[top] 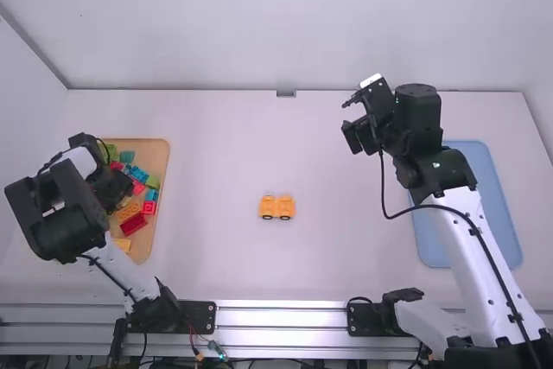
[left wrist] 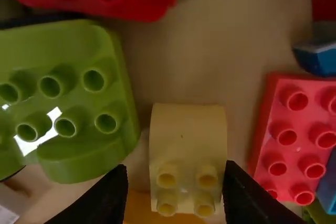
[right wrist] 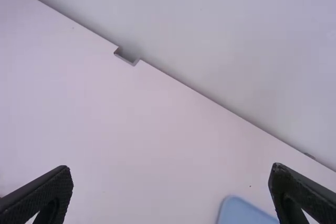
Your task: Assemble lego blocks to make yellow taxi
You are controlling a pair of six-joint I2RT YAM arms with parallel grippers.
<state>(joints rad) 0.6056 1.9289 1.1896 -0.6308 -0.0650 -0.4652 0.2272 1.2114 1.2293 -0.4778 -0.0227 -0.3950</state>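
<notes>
Centrally on the white table (top: 207, 257), an orange wheeled piece (top: 277, 205) is resting; leftward, over the wooden tray (top: 159, 155), the left gripper (top: 110, 187) is straddling a yellow block (left wrist: 188, 132), unclenched; the right gripper (top: 348, 117) is hovering, fingers spread, near the blue tray (top: 503, 239); pale walls (top: 259, 23) are rising beyond.

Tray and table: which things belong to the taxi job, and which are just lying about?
Likely for the taxi:
orange-yellow wheeled piece
pale yellow block by the left end effector
wooden tray holding blocks

Probably just lying about:
green block
red block
blue mat
</notes>
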